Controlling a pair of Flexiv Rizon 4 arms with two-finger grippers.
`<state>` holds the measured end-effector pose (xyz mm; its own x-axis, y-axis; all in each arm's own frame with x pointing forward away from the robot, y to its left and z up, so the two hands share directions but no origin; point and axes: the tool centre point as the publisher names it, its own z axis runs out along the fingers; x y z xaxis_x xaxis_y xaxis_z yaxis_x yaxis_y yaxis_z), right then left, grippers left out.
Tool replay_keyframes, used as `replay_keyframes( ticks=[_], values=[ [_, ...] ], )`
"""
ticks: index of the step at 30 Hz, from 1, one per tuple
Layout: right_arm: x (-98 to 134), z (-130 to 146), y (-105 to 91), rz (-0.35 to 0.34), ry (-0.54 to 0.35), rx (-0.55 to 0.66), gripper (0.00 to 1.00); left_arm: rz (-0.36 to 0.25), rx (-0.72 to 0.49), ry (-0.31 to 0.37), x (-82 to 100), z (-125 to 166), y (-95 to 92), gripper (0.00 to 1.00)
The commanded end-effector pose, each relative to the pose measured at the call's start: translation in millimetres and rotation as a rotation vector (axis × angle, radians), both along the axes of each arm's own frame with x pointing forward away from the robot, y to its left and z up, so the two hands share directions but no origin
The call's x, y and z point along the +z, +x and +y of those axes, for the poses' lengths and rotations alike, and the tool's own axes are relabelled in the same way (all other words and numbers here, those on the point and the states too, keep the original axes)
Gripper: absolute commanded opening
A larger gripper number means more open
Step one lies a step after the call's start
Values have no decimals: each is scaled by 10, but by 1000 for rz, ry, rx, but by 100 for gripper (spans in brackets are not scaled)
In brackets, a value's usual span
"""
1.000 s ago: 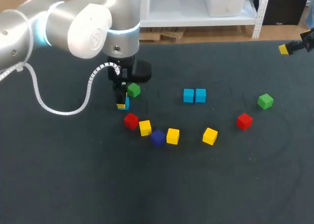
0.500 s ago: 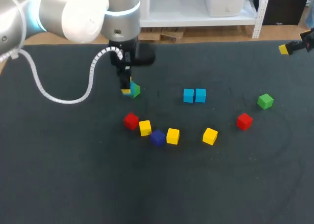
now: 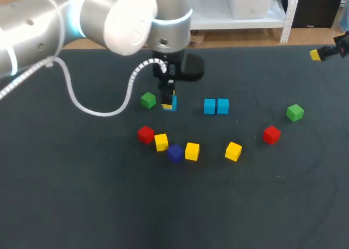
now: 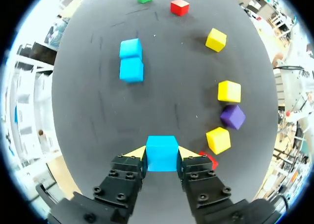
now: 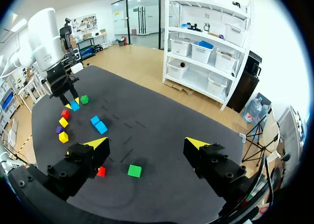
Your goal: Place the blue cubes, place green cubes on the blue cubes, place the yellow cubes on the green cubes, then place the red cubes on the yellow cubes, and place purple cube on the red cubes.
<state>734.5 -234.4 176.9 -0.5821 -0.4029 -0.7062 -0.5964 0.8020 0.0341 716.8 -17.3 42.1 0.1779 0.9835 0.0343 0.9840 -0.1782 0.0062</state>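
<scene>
My left gripper [image 3: 169, 102] is shut on a blue cube [image 4: 162, 153], held well above the table between a green cube [image 3: 148, 100] and a pair of touching blue cubes [image 3: 216, 106]. In the left wrist view that blue pair [image 4: 131, 60] lies ahead of the fingers. A row of red [image 3: 145, 134], yellow [image 3: 161, 142], purple [image 3: 175, 153] and yellow [image 3: 192, 150] cubes lies nearer me. Further right are a yellow cube [image 3: 233, 150], a red cube [image 3: 271, 134] and a green cube [image 3: 295, 112]. My right gripper [image 5: 147, 144] stands open and empty at the table's far right edge.
Dark cloth covers the whole table [image 3: 109, 205]. The left arm's white cable [image 3: 98, 110] hangs in a loop over the table's left part. The near half of the table holds no objects.
My left gripper has carried the blue cube to the right, from the left of the green cube to its right side, closer to the blue pair. The right arm has not moved.
</scene>
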Motion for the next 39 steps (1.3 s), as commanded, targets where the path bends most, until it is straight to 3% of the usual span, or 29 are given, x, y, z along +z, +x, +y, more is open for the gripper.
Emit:
replay_keyframes(
  ticks=[1, 15, 20, 39],
  values=[
    [4, -13, 3, 2, 4, 5, 100, 23, -24, 62, -39, -227, 160, 0],
    [4, -13, 3, 2, 4, 5, 100, 31, -22, 37, -165, -512, 433, 0],
    [4, -13, 3, 2, 4, 5, 100, 39, -11, 11, -199, -558, 428, 0],
    [4, -13, 3, 2, 4, 5, 100, 106, 90, 30, -373, -609, 358, 0]
  ],
)
